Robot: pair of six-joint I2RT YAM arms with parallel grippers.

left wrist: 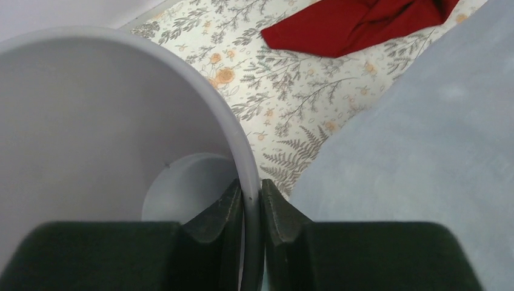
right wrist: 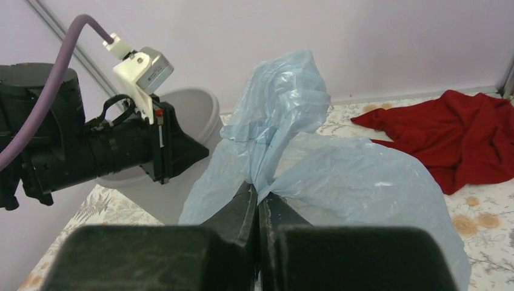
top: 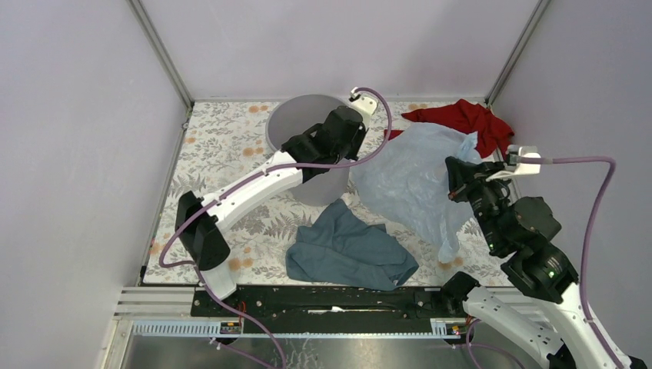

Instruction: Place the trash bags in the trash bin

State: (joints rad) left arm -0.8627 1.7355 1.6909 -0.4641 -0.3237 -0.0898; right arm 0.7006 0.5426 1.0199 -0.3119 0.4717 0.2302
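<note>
Clamping the trash bin rim: left gripper, one finger inside the wall, one outside. Bin sits mid far edge of the floral table. Right gripper is clenched on the pale-blue trash bag, bunched, just right of the bin. Red cloth in the far-right corner, slate-blue cloth at the near edge.

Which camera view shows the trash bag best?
Top external: nearly the whole trash bag shows, spread beside the trash bin. Right wrist shows it bunched in the right gripper; left wrist, only a blurred part.
</note>
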